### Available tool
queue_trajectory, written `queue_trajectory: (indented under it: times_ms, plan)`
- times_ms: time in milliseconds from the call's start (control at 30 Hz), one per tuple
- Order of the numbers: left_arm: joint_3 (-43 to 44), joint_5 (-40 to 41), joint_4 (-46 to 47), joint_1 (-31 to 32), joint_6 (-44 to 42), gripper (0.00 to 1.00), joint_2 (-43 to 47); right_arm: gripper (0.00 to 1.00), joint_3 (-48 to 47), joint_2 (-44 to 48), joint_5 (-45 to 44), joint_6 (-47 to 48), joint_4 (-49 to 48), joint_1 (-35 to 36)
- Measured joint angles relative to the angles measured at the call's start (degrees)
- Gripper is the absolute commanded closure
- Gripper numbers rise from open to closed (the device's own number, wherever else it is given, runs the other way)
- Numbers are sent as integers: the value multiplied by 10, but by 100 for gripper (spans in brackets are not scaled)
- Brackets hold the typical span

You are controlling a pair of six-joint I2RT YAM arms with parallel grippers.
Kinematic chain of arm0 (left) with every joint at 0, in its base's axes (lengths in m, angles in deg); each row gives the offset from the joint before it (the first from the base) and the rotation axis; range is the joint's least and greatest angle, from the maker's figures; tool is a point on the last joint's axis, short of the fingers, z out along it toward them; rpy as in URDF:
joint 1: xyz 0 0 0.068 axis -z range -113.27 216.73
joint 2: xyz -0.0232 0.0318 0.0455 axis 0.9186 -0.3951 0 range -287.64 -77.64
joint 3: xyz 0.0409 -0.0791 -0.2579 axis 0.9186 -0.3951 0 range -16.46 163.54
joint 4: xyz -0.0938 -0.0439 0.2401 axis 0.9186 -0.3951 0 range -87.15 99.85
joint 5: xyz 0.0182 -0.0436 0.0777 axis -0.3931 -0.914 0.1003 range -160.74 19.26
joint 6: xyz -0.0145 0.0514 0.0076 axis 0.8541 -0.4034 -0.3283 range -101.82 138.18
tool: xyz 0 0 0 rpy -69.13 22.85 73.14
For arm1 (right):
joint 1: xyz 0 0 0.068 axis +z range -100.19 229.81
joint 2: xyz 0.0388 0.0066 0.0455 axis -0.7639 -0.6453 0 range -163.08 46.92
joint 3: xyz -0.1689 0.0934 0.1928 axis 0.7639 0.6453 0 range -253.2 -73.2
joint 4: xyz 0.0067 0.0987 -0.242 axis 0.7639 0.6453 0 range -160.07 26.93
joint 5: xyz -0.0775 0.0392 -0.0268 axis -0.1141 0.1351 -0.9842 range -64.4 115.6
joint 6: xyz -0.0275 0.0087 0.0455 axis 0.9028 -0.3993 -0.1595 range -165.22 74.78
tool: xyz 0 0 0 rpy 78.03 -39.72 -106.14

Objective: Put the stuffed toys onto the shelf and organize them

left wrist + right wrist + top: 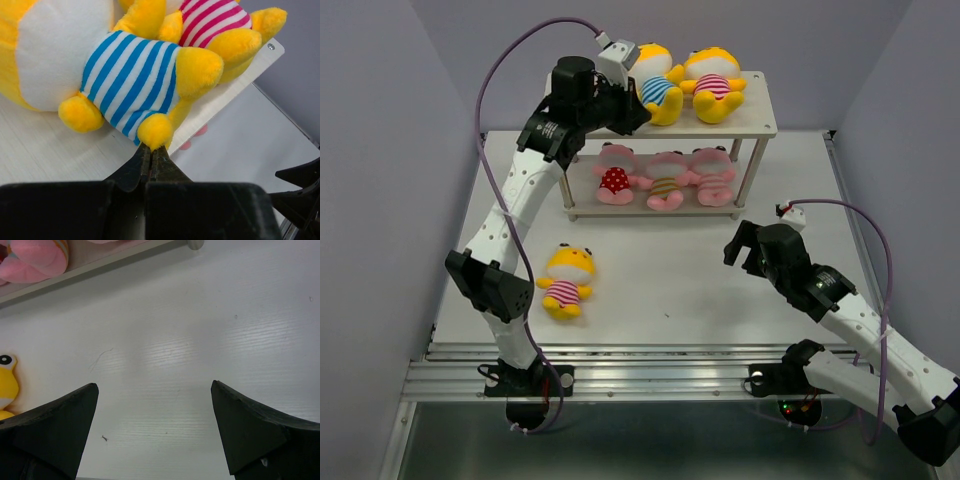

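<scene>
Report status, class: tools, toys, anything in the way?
Left tool shut, tips at foot of blue-striped toy on shelf top. Right tool open, empty. One yellow toy on table. Nothing in the way.

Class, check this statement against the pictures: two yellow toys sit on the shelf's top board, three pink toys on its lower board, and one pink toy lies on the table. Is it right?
Not quite. The toy lying on the table is yellow, in a pink-striped shirt, not pink. The top external view shows it. The rest stands as stated.
</scene>
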Motion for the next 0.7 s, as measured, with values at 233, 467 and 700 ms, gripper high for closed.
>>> queue_trajectory:
  times_ms: [233,467,700]
  plan:
    - [5,-40,-22,-17,-50,100,4,0,0,0,3,0,0,0]
    - [5,-58,-37,-32,-97,100,18,0,0,0,4,0,0,0]
    - [10,-71,-50,-36,-124,100,19,0,0,0,4,0,0,0]
